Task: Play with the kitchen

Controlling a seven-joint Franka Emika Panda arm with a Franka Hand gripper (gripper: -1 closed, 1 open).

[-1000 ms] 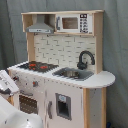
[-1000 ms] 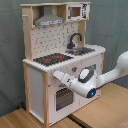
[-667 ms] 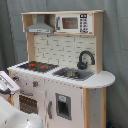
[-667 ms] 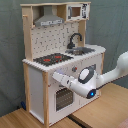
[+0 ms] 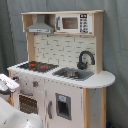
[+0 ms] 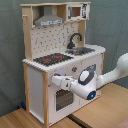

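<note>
The kitchen [image 6: 60, 55] stands on a pale wooden desk [image 6: 107, 107], seen only in the second exterior view, before a grey-green curtain [image 6: 10, 50] seen in both. It is a tall toy of white panels and light-wood edging, with a grey hood [image 5: 40, 26], a tiled back wall, a black stovetop [image 5: 36, 65] with red rings, a curved black faucet [image 5: 85, 59] over a metal sink [image 5: 74, 74], and a windowed oven door [image 6: 62, 97]. The smooth white arm [image 6: 107, 75] reaches across the front, its gripper [image 6: 56, 80] at the knob panel; whether it is wide or closed cannot be told.

Grey-green curtain backdrop [image 5: 10, 30] in both exterior views; light wooden tabletop [image 6: 107, 107] in the second exterior view
</note>
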